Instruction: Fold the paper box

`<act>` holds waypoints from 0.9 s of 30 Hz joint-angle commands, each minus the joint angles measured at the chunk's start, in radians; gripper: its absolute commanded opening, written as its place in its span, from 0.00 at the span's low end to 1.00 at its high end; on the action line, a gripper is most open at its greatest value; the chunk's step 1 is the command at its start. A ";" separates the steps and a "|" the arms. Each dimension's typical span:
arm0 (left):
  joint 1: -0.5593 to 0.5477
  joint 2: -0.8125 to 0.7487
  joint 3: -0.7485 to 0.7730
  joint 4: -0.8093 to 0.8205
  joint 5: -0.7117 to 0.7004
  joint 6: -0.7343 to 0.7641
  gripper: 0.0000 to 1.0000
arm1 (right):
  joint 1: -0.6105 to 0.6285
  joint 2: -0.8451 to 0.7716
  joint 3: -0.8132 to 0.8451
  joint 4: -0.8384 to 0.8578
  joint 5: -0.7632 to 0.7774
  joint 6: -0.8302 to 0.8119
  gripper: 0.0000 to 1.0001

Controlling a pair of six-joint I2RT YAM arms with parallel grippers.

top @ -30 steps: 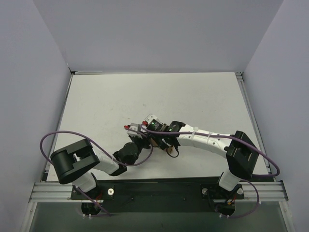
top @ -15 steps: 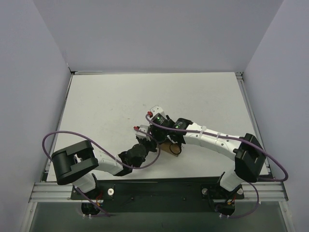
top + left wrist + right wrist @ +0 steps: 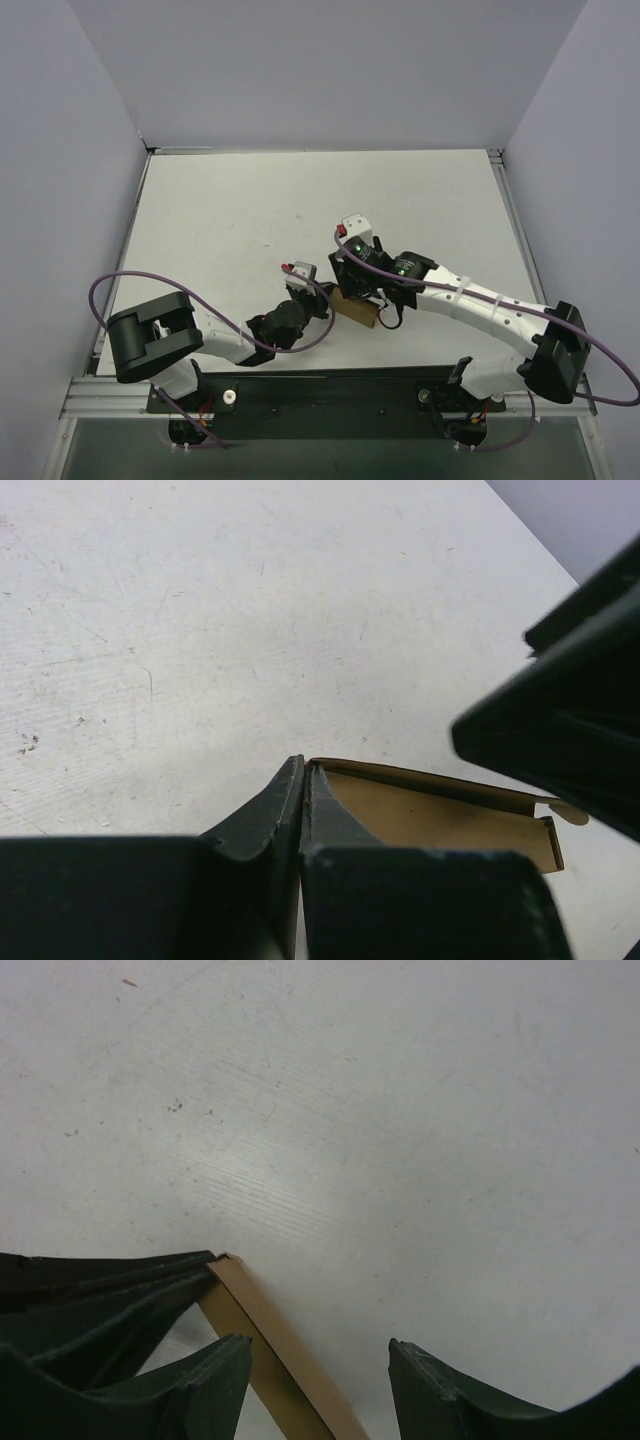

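**Paper box partly folded, held near the lower centre of the table**

On the white table [image 3: 250,200], both arms reach inward and meet just below the middle of the top view. The paper box [image 3: 357,311] lies there as a small brown shape between them. From the left wrist it shows [image 3: 430,818] a raised wall and a bare inside face, with a rounded tab loose at its right end. I judge the folding to be about midway: the walls are up, but the flaps and tabs are not yet tucked. The left gripper [image 3: 302,772] is closed tight and seems to pinch the box's near corner. The right gripper [image 3: 318,1345] stands wide and grips nothing, with a cardboard edge running beside its left-hand finger at the frame's bottom.
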 commanded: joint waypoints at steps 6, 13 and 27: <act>-0.029 0.058 -0.032 -0.349 0.051 0.011 0.00 | -0.027 -0.265 -0.134 -0.181 -0.015 0.161 0.55; -0.031 0.061 -0.026 -0.360 0.046 0.011 0.00 | -0.025 -0.299 -0.210 -0.210 -0.107 0.236 0.41; -0.039 0.059 -0.027 -0.358 0.041 0.011 0.00 | -0.025 -0.220 -0.253 -0.198 -0.037 0.229 0.27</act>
